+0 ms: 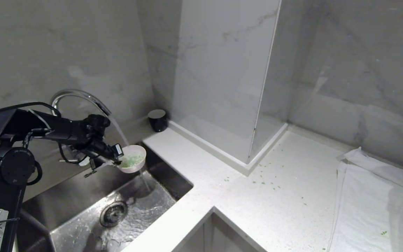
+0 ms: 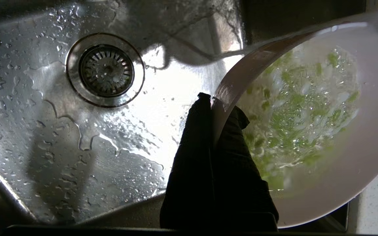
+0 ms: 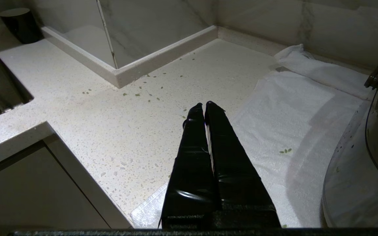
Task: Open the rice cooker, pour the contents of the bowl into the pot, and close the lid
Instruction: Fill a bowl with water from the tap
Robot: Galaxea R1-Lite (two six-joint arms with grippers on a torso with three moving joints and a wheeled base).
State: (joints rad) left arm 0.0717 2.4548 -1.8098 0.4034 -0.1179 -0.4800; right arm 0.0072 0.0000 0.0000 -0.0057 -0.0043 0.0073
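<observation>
Bowl (image 2: 323, 137) rim in left gripper (image 2: 213, 108), pinch clearest in wrist view.

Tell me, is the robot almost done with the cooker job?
Not nearly. The left gripper is shut on the bowl, holding it under the tap over the sink, water running onto the green bits. Opening the cooker, pouring and closing are left. The right gripper sits shut and idle.

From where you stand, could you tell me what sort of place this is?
Most likely a home kitchen. There is a steel sink with a running faucet, a pale speckled countertop against marble-look walls, and a white towel spread on it.
</observation>
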